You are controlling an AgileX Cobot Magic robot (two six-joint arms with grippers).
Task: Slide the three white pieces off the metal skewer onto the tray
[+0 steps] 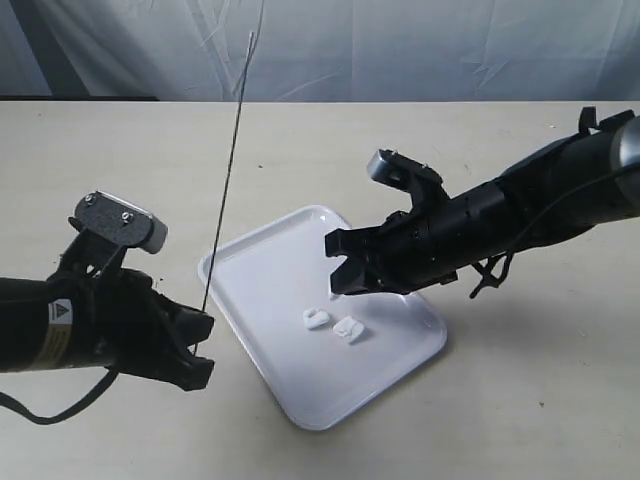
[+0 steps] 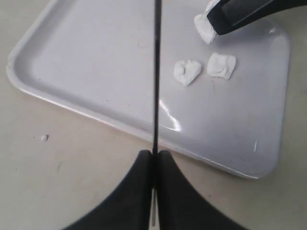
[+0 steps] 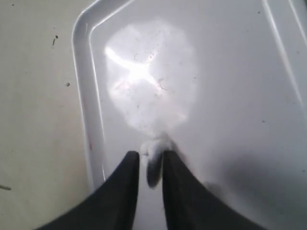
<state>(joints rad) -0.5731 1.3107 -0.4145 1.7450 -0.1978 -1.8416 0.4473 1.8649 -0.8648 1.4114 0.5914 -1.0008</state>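
Observation:
My left gripper [image 1: 203,322] [image 2: 155,154] is shut on the lower end of the metal skewer [image 1: 228,180] [image 2: 156,72], which rises bare and nearly upright beside the tray [image 1: 290,260] [image 2: 86,57]. Two white pieces [image 1: 315,319] [image 1: 350,329] lie side by side on the tray, also seen in the left wrist view [image 2: 187,72] [image 2: 221,65]. My right gripper [image 1: 338,282] [image 3: 149,155] hovers low over the tray, jaws slightly apart. The third white piece [image 3: 154,148] [image 2: 205,28] sits blurred between the fingertips, against one finger, with a gap to the other.
The tray lies diagonally on a beige table [image 1: 520,400], its rim [image 3: 84,96] close to my right fingers. A crumpled white backdrop [image 1: 400,50] hangs behind the table's far edge. A small white crumb [image 2: 44,138] lies on the table near the tray.

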